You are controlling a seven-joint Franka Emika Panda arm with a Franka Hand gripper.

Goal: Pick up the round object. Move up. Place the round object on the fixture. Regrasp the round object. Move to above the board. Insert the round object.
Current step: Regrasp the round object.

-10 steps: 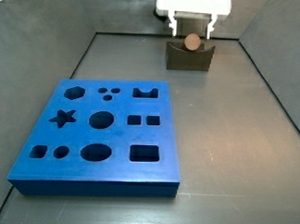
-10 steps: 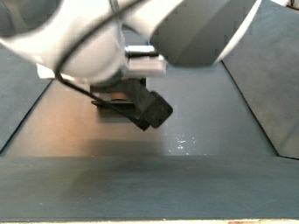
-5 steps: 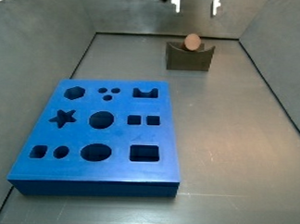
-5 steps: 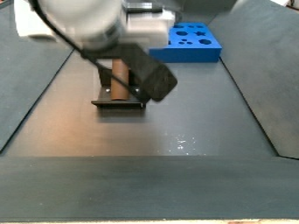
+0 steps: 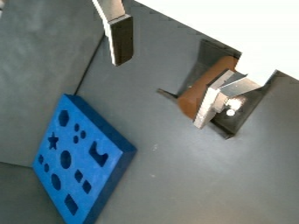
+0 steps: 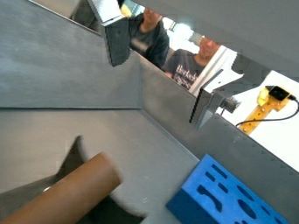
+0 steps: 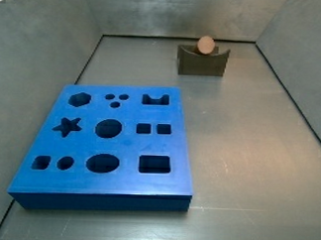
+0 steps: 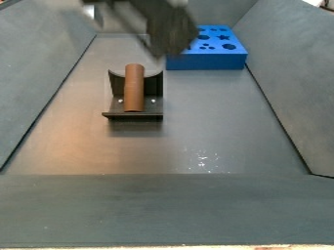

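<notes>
Gripper (image 5: 167,74), two silver plate fingers spread wide and empty, has lifted clear above the small brown wooden cylinder peg (image 8: 132,86). The peg now lies in the dark notched fixture (image 8: 133,114), well apart from the thick blue slab board (image 7: 107,143). Placement looks done; the gripper is withdrawing.

round object (image 8: 132,86): brown peg | lying in fixture (image 8: 135,107) | board (image 7: 105,145): blue, apart
</notes>
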